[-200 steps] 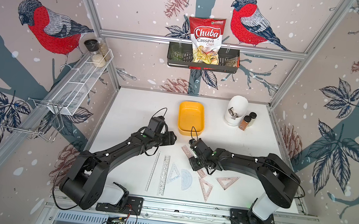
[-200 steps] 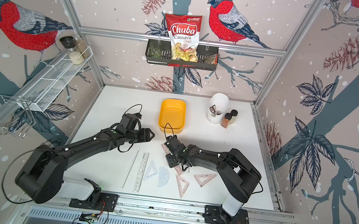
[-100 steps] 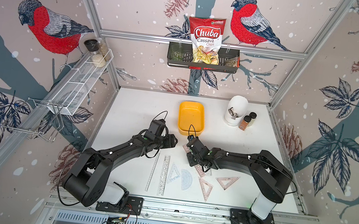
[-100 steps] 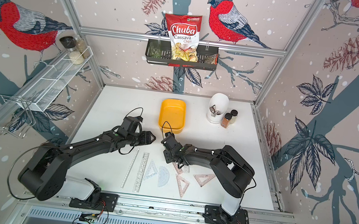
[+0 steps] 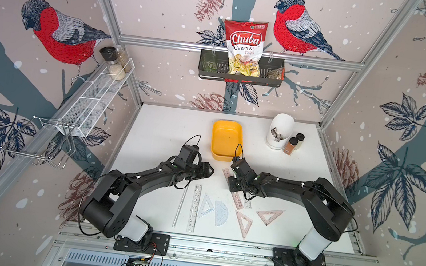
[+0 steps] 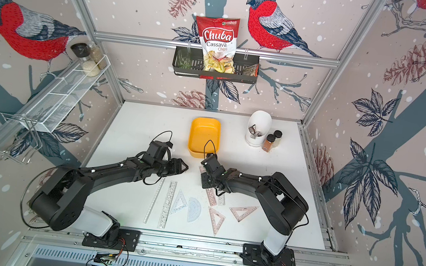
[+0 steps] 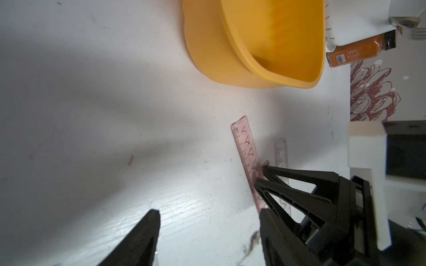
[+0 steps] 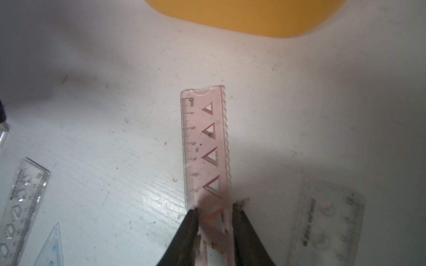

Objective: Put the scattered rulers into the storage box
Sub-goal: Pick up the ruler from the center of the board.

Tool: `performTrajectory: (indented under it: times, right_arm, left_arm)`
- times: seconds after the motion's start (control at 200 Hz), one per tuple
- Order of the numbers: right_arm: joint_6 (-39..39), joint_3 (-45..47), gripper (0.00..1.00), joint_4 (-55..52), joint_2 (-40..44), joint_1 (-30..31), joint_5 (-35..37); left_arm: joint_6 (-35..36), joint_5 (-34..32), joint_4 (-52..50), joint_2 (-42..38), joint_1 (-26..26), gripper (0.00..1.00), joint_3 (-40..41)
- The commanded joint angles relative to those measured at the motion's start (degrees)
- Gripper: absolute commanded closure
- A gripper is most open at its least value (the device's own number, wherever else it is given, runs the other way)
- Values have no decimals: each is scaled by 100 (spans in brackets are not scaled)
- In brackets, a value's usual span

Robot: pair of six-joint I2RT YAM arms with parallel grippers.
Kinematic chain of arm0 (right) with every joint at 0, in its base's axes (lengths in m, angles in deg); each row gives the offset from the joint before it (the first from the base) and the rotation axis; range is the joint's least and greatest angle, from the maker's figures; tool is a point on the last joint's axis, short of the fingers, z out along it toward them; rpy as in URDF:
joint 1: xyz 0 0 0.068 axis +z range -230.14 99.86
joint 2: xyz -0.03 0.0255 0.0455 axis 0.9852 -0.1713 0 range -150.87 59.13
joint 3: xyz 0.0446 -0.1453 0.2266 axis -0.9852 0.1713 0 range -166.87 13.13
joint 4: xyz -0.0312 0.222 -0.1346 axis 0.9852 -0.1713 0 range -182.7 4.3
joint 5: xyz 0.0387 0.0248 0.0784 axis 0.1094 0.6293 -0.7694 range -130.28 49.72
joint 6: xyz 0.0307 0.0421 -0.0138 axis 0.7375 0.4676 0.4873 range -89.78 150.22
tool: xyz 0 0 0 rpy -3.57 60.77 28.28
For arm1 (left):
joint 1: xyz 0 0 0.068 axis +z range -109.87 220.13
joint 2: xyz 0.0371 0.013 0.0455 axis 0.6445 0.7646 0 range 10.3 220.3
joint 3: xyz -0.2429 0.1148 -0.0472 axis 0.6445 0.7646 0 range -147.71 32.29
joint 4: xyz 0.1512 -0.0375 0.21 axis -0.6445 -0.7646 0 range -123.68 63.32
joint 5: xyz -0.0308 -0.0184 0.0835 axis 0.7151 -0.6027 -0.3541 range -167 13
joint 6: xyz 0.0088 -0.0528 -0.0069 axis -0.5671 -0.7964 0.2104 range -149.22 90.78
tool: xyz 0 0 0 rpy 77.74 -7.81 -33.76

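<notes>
The right wrist view gives what both top views hide under the wrist. The right gripper [image 8: 215,210] has its fingers [image 8: 184,237] closed on the pink ruler [image 8: 205,142], one tip on each long edge. The ruler fills the gap between them and lies on the table [image 8: 92,115]. About half of its length runs out ahead of the tips, and the box [image 8: 242,18] sits past its free end, apart from it. A short ruler [image 8: 329,221] lies just outside one finger, while a stencil ruler [image 8: 20,200] and a blue triangle [image 8: 51,248] lie well outside the other. The left wrist view adds a side-on look: the right gripper [image 7: 259,177] meets the pink ruler near mid-length. There the left gripper [image 7: 208,214] is spread wide with only table between its fingers [image 7: 143,237], and the ruler and box lie out ahead of them. Only the top views show the whole set. In a top view the left gripper [image 5: 209,171] faces the right gripper [image 5: 233,185], near but not touching. Behind the right fingers, toward the arm bases, lie a thin ruler [image 5: 180,206], a protractor [image 5: 221,213] and two pink triangles [image 5: 244,216]. Every ruler lies on the table outside the box.
</notes>
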Motion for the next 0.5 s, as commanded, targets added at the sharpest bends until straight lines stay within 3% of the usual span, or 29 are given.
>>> performTrajectory:
  times: [0.0,0.19,0.495]
  right_arm:
    - [332,181,68,-13,111,-175,-705]
    - [517,488,66,384,328,-488,-1465]
    - [483,902,56,432,630,-575,-1713]
  left_arm:
    - [-137,246,347,85,-46,28,-26]
    - [-283,552,472,273,-180,28,-104]
    - [-453,892,277,667,-553,29,-354]
